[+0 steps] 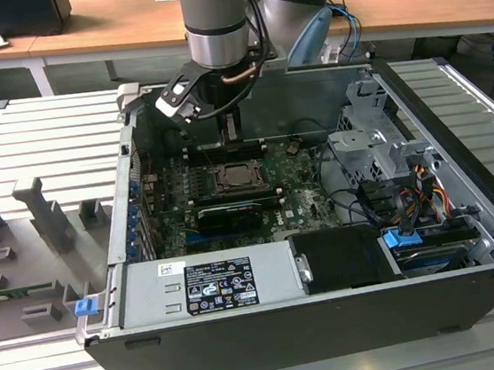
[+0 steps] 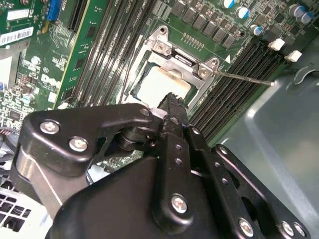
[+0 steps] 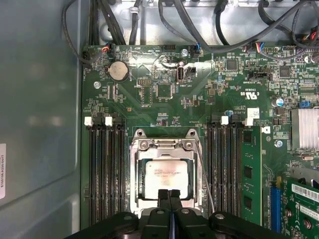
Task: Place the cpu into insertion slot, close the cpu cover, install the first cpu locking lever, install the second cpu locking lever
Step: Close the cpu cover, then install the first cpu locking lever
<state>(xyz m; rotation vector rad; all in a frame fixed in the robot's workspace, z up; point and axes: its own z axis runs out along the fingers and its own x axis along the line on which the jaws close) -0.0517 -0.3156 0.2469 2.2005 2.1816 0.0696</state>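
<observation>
The cpu (image 3: 166, 175) is sitting in the insertion slot (image 1: 236, 178), roughly mid-board inside the open pc case (image 1: 334, 318) that's lying on the slatted worktop (image 1: 37, 146). You can see its silver top through the cut-out of the cpu cover (image 3: 164, 145). The cover looks folded down flat over it, so I'd say the first two bits of the job are done.

The arm (image 1: 215, 19) comes straight down into the case from above. The hand (image 3: 169, 193) is clenched, fingertips pressed together with nothing between them as far as I can see. In both wrist views the tips sit right over one edge of the cover. My guess is it's shut like that on purpose, so it works as one narrow poker for pushing metal down rather than gripping.

One thin locking lever (image 2: 244, 78) sticks out sideways across the black memory slots (image 2: 234, 94) instead of lying tucked along the socket, so it reads as unlatched to me. Can't tell whether the tips actually touch the cover or hang just above it.
</observation>
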